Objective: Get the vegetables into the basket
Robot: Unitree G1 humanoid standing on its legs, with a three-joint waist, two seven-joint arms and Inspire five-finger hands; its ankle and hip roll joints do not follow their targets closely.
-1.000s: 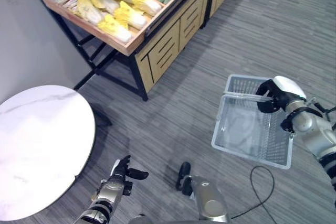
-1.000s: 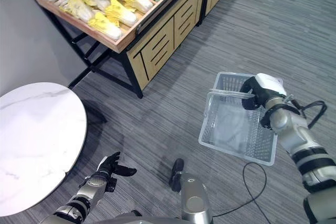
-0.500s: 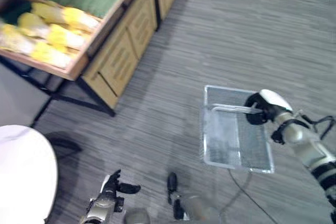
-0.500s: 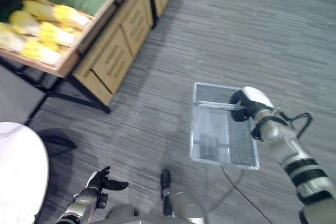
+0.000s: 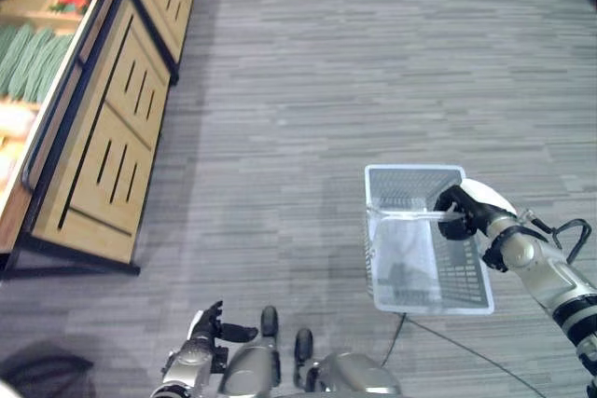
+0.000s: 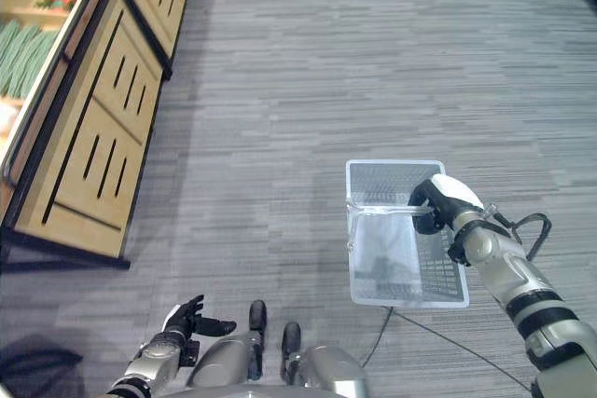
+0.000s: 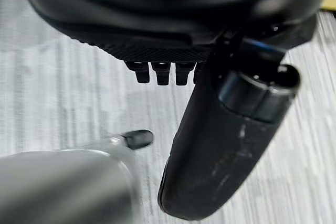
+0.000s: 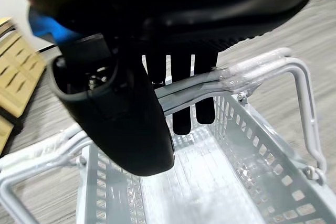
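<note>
Under my right robot hand (image 6: pixel 437 202) hangs the basket (image 6: pixel 403 267). My fingers are curled round its handle (image 8: pixel 210 85), and the thumb closes from the other side, so this robot hand has a firm hold. Below my palm the basket is empty; I see only its mesh bottom. It hangs above the grey floor (image 5: pixel 308 90).

My left robot hand (image 5: pixel 210 333) is low at my side, with straight, relaxed fingers, and it holds nothing.

Well apart from both robot hands, far to my left, stands the wooden stand (image 5: pixel 103 128). On its top lie the vegetables (image 5: pixel 23 53): green ones, some red ones behind them, and a pale one at the edge. None is in the basket yet.

I judge that the step in hand is carrying: I have the basket, but no picking has begun. The next move calls for bringing myself and the basket near to the stand, so that the vegetables come within reach of my free left robot hand. The basket should stay level and close under that hand's path, because I must lift each vegetable over its rim and the handle.
</note>
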